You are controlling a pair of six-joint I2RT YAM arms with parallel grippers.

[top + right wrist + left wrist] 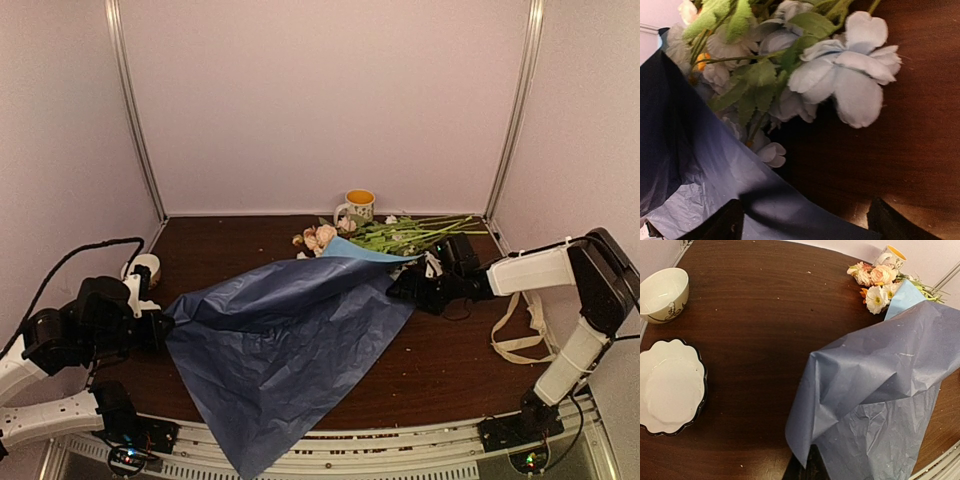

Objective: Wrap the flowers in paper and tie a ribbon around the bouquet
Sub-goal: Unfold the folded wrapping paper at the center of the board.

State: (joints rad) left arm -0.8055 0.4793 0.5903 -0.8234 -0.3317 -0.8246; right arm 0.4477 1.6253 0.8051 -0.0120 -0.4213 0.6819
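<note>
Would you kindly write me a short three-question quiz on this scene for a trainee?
1. Fill the gap: the left gripper has its jaws ___ on a corner of the paper.
2. True or false: the flowers show past the paper's far edge.
3. Multiple choice: where is the ribbon? A) lying loose on the table beside the right arm; B) tied round the paper; C) looped over the flowers.

Key: 1 shut; 2 true; 3 A.
</note>
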